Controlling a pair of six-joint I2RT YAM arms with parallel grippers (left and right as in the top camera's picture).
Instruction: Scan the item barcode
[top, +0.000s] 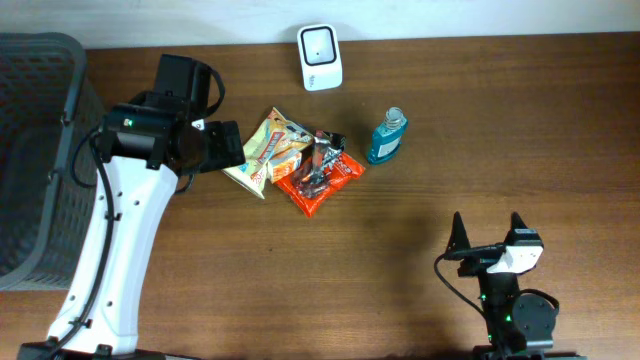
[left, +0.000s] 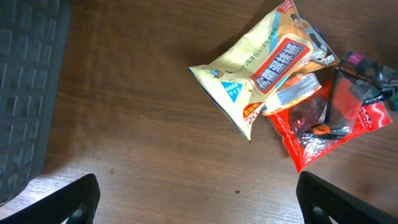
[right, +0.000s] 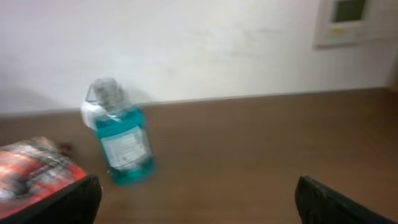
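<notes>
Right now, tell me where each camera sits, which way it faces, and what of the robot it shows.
Overhead: above the table, looking straight down; left hand and right hand show, both open.
Left wrist: on the left hand, facing down at the yellow snack bag and red packet; its fingertips show.
Right wrist: on the right hand, low, facing across the table toward the blue bottle and wall; its fingertips show.
Shared: both wrist views catch the red packet.
</notes>
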